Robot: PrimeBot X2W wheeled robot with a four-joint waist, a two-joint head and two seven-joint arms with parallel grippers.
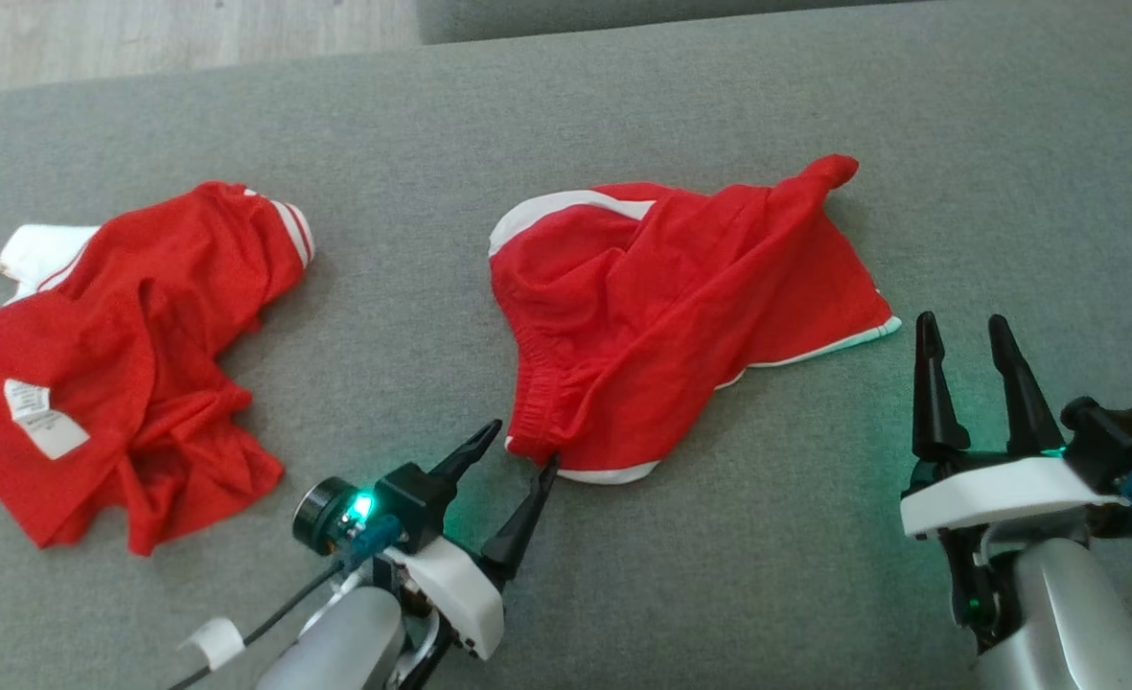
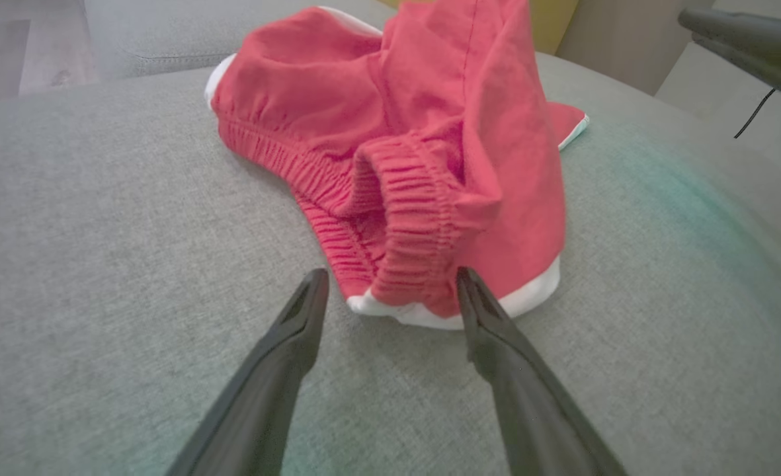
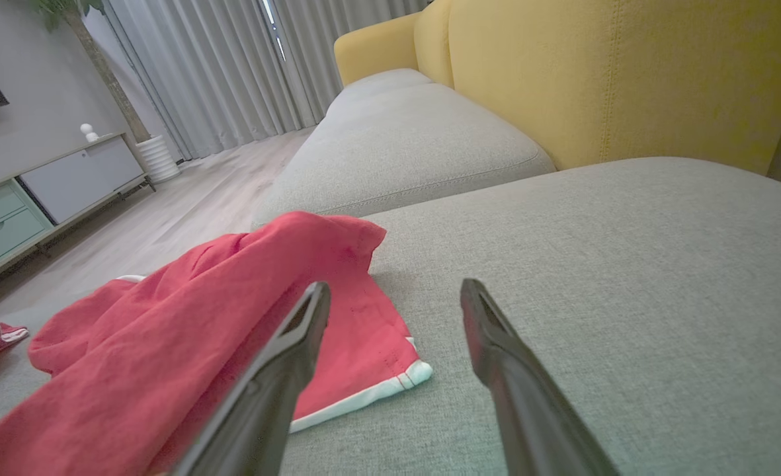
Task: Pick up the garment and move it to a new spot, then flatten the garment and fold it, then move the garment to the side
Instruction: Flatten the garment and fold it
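Stage: early. Shorts (image 1: 661,316) lie crumpled mid-frame in the head view, on the grey sofa (image 1: 623,105). They are not held, flattened or folded. As I judge it, the pick-up is not yet made, so moving, flattening, folding and setting aside are all left.

Left gripper (image 1: 522,446), lower centre: fingers wide, tips flanking the shorts' lower-left corner. One tip is at the waistband (image 2: 410,218); whether it touches, I cannot tell. Right gripper (image 1: 961,323), lower right: fingers wide, nothing between them, just beside the white-edged hem.

Materials:
- Shorts: thin, limp red cloth lying in soft folds.
- Waistband: gathered elastic, ribbed, doubled over on itself.
- Trim: white along the hems, with a white panel at the shorts' upper left.
- Shape: one corner is drawn into a peak at upper right.
- Sofa: coarse grey weave, matte, seat slightly domed.
- Backrest (image 3: 595,79): yellow, at upper right in the right wrist view.

A second red garment, a shirt (image 1: 125,364), lies bunched at the left, well apart from the shorts. It has a white label and a striped cuff.
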